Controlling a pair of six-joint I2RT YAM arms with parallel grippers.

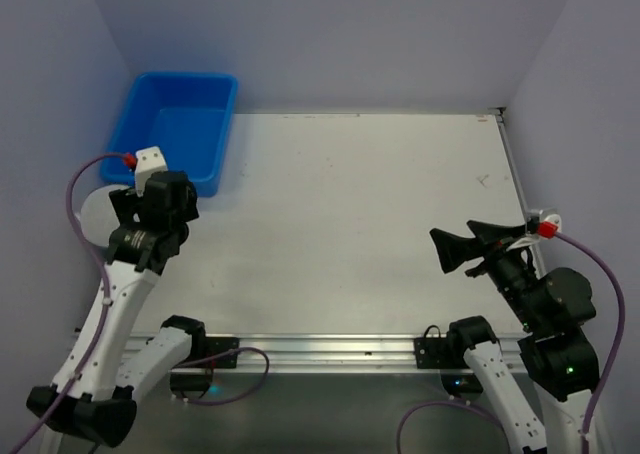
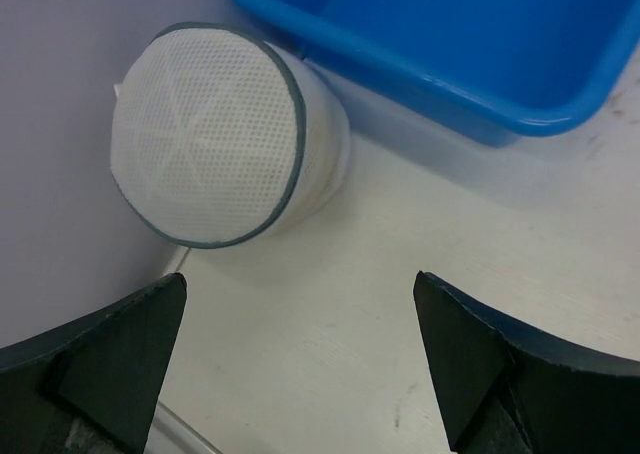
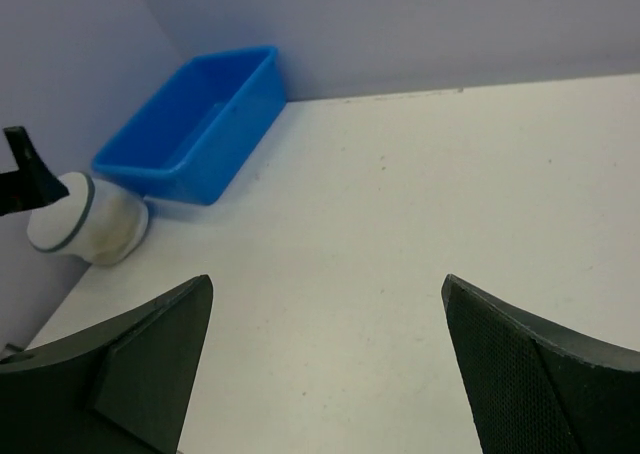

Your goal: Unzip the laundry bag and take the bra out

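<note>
Left fingers (image 2: 110,359) are spread wide over the bench (image 2: 350,304), with the gap between them pointed at the laundry bag (image 2: 225,134). There it is, standing upright at the far-left edge, up by the wall (image 2: 50,124) and just beside the near corner of the blue tub (image 2: 480,34). Its round flap with the dark zip ring faces the left wrist camera. Right fingers (image 3: 540,374) are wide apart too, well away on the right side.
</note>
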